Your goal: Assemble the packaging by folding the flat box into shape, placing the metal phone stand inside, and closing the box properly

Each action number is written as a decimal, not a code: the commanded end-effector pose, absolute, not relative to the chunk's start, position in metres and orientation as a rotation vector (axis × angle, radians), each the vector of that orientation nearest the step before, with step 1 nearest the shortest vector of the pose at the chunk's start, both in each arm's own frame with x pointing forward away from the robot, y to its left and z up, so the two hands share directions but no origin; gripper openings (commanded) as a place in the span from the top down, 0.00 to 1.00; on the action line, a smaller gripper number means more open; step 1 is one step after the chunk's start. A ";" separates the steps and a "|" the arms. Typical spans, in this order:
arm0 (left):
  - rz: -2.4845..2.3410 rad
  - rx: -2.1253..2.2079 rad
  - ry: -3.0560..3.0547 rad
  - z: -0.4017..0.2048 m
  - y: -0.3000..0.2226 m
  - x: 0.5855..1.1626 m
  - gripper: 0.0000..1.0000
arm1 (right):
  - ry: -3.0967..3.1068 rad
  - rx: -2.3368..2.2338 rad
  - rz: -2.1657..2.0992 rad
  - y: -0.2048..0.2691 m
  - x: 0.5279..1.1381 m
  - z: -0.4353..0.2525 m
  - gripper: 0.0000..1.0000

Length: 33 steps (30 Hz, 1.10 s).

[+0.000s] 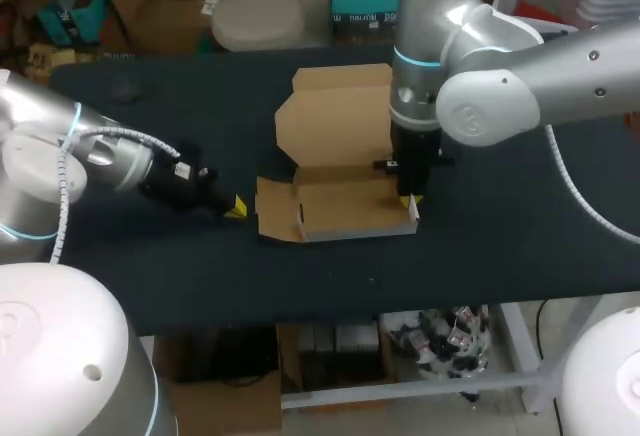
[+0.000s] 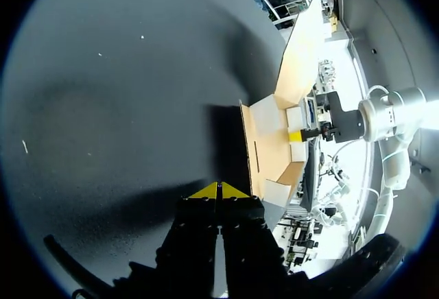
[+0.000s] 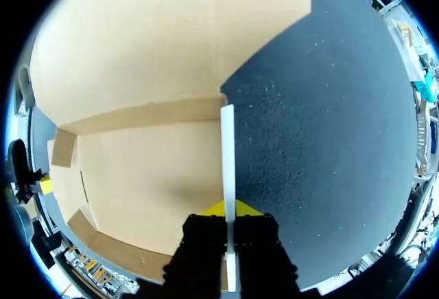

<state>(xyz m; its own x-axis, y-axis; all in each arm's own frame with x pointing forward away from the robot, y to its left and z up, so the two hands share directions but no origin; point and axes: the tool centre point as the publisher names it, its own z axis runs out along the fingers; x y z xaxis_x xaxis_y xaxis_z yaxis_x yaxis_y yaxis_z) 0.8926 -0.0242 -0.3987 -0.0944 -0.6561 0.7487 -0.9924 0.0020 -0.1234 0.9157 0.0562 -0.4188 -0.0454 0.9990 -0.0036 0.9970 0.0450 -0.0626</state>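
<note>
On the black table (image 1: 500,246) the half-folded cardboard box (image 1: 340,206) lies near the middle, its long axis running left to right and its open lid spread flat toward the far edge. The right gripper (image 1: 410,199) stands over the box's right end, pinching its upright side wall (image 3: 227,155). The left gripper (image 1: 236,208) is low just left of the box, tips pressed together on nothing.

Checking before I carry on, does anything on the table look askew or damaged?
Nothing stands out. The cardboard box lies half folded, lid flat, with the right end effector pinching its upright side wall.
</note>
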 end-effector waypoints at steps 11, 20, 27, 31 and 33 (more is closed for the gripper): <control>0.924 1.635 -1.782 -0.405 -0.045 0.897 1.00 | -2.241 -2.144 0.081 0.057 0.916 -0.418 1.00; 0.957 1.593 -1.792 -0.393 -0.061 0.894 1.00 | -2.241 -2.144 0.081 0.057 0.916 -0.418 1.00; 0.981 1.587 -1.775 -0.388 -0.068 0.894 0.98 | -2.241 -2.144 0.081 0.057 0.916 -0.418 1.00; 0.986 1.583 -1.774 -0.385 -0.074 0.894 0.91 | -2.241 -2.144 0.081 0.057 0.916 -0.418 1.00; 0.989 1.580 -1.774 -0.383 -0.077 0.893 0.81 | -2.241 -2.144 0.081 0.057 0.916 -0.418 1.00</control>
